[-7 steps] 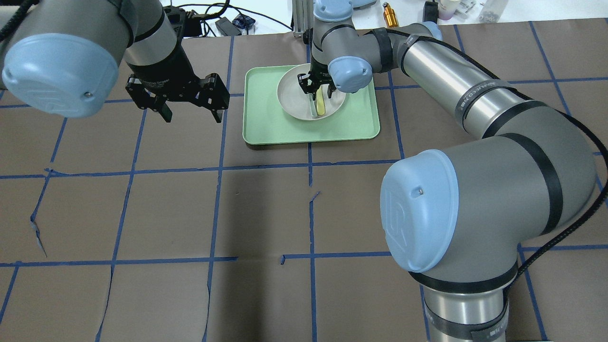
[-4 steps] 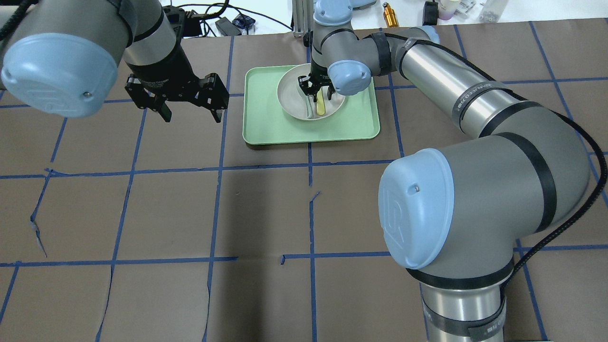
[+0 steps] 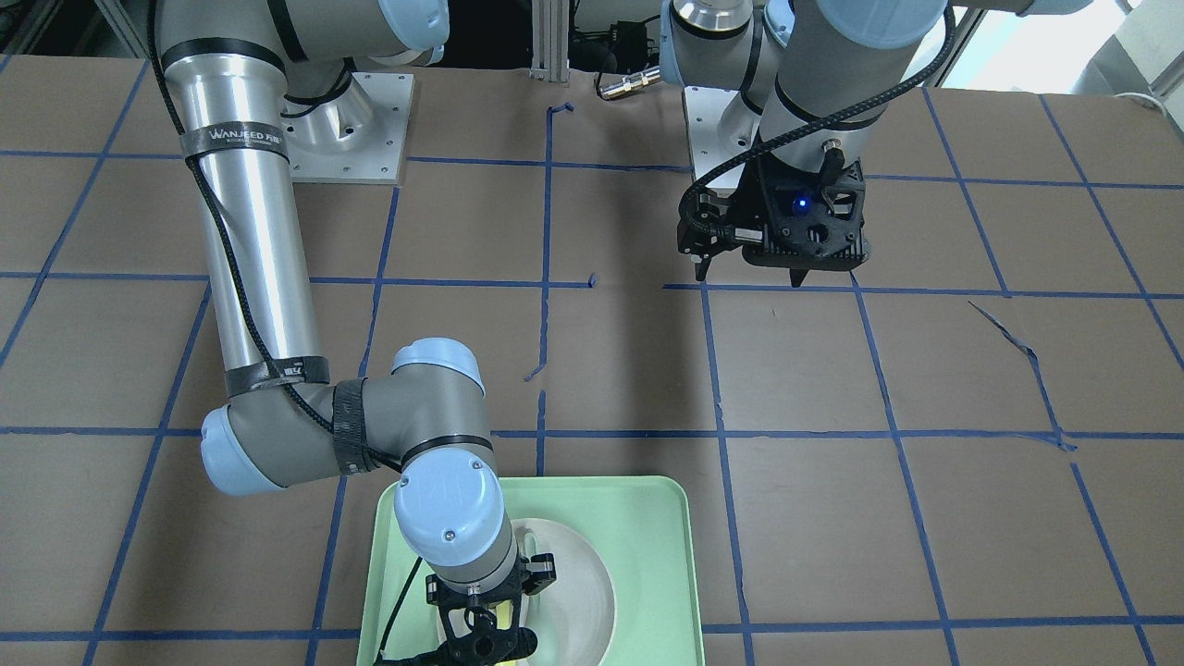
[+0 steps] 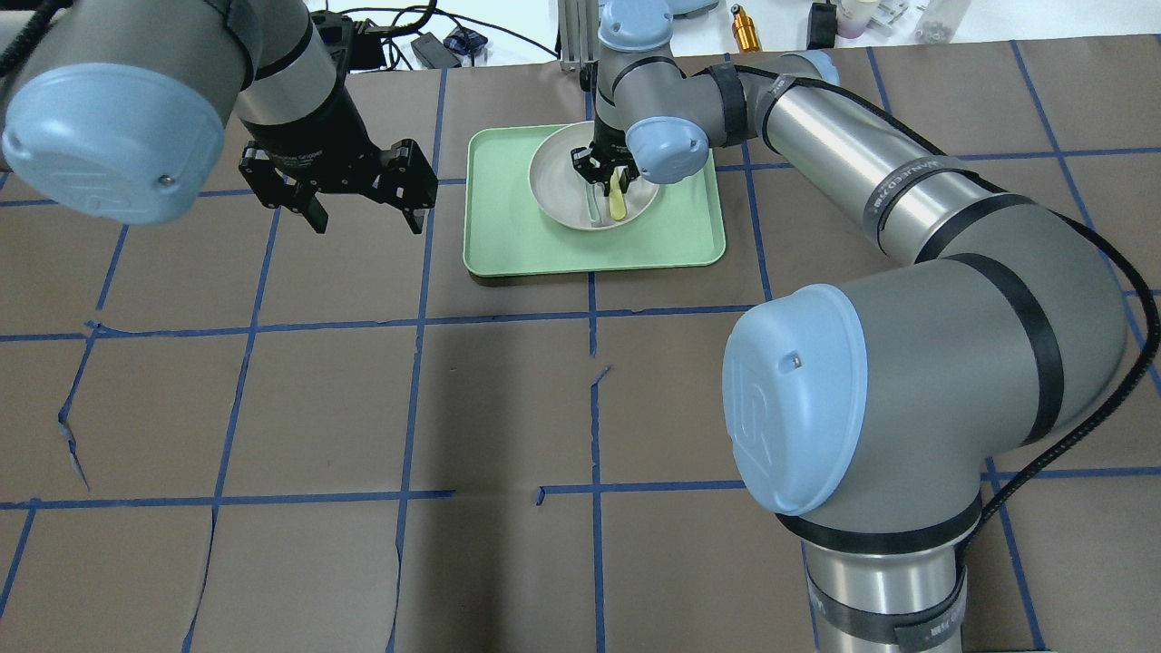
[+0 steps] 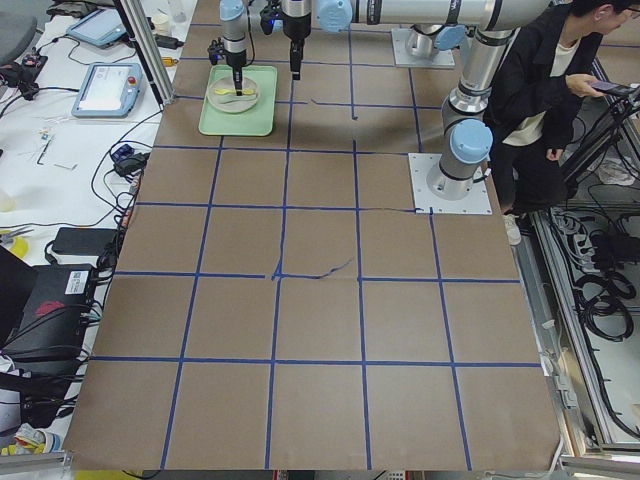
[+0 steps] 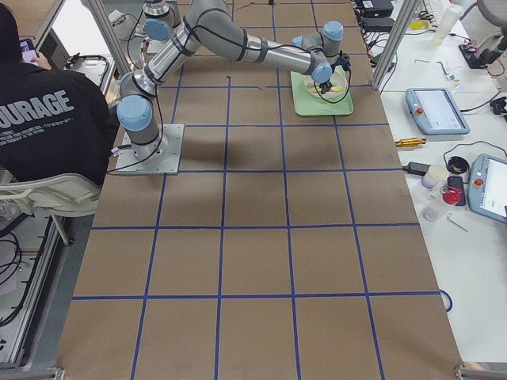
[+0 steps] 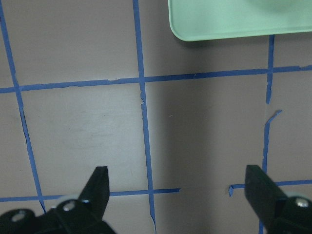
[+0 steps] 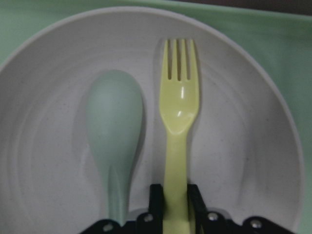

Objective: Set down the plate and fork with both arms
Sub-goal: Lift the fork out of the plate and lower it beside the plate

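Note:
The off-white plate [image 4: 555, 186] sits on the mint-green tray [image 4: 508, 238]. The yellow fork [image 8: 179, 107] lies in the plate beside a pale grey-green spoon [image 8: 114, 117]. My right gripper [image 8: 174, 202] points down into the plate and is shut on the fork's handle. It also shows in the overhead view [image 4: 600, 172], with the fork [image 4: 617, 205] sticking out below it. My left gripper [image 4: 366, 222] is open and empty. It hovers above the table, left of the tray. In the left wrist view [image 7: 176, 174] its fingers stand wide apart.
The tray stands at the table's far side from the robot [image 3: 647, 536]. Brown paper with blue tape lines [image 4: 417, 317] covers the table. Cables and small bottles [image 4: 746, 29] lie beyond the far edge. A person in black [image 5: 540, 90] sits by the robot's base.
My right wrist has shifted slightly over the plate, and its jaws look narrower around the fork handle. The left arm has not moved.

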Available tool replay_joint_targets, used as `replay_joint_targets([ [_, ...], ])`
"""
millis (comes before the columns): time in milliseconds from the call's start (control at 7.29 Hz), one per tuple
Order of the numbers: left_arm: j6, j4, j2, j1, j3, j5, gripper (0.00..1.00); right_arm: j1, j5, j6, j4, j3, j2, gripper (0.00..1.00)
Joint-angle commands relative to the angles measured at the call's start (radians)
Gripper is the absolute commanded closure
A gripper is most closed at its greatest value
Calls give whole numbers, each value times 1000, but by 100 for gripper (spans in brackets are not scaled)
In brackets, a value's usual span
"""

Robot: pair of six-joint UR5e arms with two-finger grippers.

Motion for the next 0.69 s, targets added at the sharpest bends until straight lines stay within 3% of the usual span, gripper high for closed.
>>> replay_joint_targets([
  [0, 0, 2, 0, 0, 0, 0, 0, 0, 14, 40, 1, 2, -33, 100],
  [412, 0, 0, 0, 0, 0, 0, 0, -41, -3, 49, 17, 25, -109, 100],
  [549, 1, 0, 2, 1, 0, 1, 0, -77, -5, 33, 17, 84, -129, 100],
])
